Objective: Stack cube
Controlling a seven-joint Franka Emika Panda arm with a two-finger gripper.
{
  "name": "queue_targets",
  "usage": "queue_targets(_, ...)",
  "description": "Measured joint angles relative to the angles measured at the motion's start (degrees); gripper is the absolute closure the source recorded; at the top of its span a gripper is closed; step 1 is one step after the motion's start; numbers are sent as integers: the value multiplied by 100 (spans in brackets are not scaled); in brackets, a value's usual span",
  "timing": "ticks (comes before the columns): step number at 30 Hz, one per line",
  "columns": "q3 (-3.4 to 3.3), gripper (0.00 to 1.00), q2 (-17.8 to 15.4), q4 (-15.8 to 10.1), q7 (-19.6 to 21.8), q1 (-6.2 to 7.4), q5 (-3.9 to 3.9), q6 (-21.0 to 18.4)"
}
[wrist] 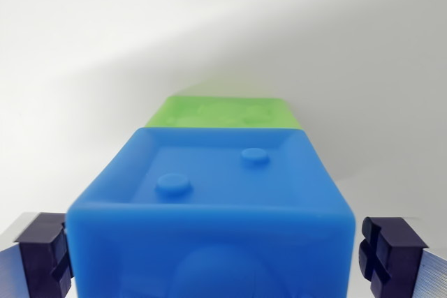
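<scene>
The tool [223, 256] brackets the blue cube [209, 200], pads seemingly just clear of its sides, so released; the green cube [227, 111] sits beneath. Stacking looks done.

A glossy blue plastic cube [213, 218] with two round studs on top fills the wrist view's lower half. A light green plastic cube [227, 112] sits directly beneath it on a white surface [84, 47]. Two dark gripper fingertips [43, 252] flank the blue cube, with slight gaps showing.

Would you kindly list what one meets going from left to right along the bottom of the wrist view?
Left finger pad → blue cube → right finger pad. The jaws stand open, one either side of the cube.
</scene>
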Motion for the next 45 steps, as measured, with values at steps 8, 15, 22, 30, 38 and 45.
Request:
queue_targets(8, 0, 0, -1, 0, 0, 0, 0, -1)
queue_targets(15, -31, 0, -87, -10, 22, 26, -27, -67)
queue_targets(22, -96, 0, -310, -32, 99, 65, -138, -254)
queue_targets(30, -175, 0, -678, -72, 239, 107, -338, -561)
queue_targets(38, -223, 0, -1127, -80, 406, 115, -571, -986)
queue_targets(45, -236, 0, -1520, -65, 529, 112, -740, -1382)
